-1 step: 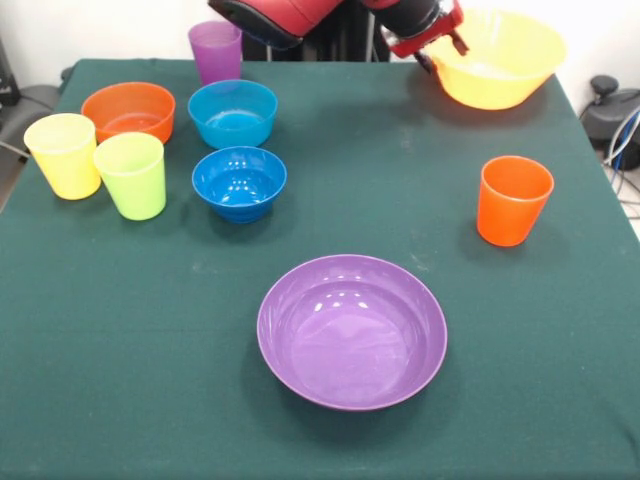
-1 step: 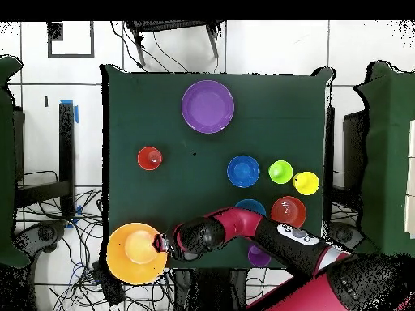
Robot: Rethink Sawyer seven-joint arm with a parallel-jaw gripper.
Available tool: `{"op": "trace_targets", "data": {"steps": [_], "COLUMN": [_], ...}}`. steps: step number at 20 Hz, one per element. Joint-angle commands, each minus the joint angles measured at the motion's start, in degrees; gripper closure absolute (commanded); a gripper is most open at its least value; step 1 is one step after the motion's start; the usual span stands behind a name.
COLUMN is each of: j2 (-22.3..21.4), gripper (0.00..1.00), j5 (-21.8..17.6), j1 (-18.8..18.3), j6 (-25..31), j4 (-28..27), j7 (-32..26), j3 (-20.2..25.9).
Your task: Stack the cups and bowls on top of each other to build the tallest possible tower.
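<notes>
My gripper (image 1: 441, 52) (image 2: 164, 243) is open at the rim of the very large yellow-orange bowl (image 1: 500, 60) (image 2: 134, 254), which sits tilted at the table's corner by the robot. The wide purple bowl (image 1: 350, 330) (image 2: 207, 106) lies alone at the opposite side. The orange-red cup (image 1: 513, 200) (image 2: 149, 158) stands upright between them. Clustered on the other side are the dark blue bowl (image 1: 239, 182), light blue bowl (image 1: 232, 112), small orange bowl (image 1: 128, 110), yellow cup (image 1: 63, 155), lime green cup (image 1: 131, 175) and purple cup (image 1: 215, 50). Nothing is stacked.
The green-clothed table (image 1: 120, 350) (image 2: 130, 194) carries everything. In the overhead view the yellow-orange bowl overhangs the table's corner. My arm (image 2: 235, 227) reaches along the table's edge, passing close to the light blue bowl (image 2: 250, 207) and purple cup (image 2: 258, 256). Cables lie on the floor.
</notes>
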Motion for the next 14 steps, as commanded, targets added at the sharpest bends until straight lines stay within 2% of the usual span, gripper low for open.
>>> {"op": "trace_targets", "data": {"steps": [1,4,7,10,14], "j2": [2.1,0.2,-1.2,-4.8,-4.4], "gripper": [1.0,1.0,1.0,1.0,1.0], "j5": [-8.8,-12.0,-12.6,-11.1,-9.6], "j1": [3.0,4.3,5.5,7.1,6.0], "j6": [-9.0,-14.4,-16.6,-18.6,-19.4], "j4": [-3.0,-2.5,-2.1,-1.4,-1.4], "j7": [-3.6,-0.3,1.8,4.8,3.2], "j3": [-3.1,-3.3,-3.6,-4.8,-5.3]}}
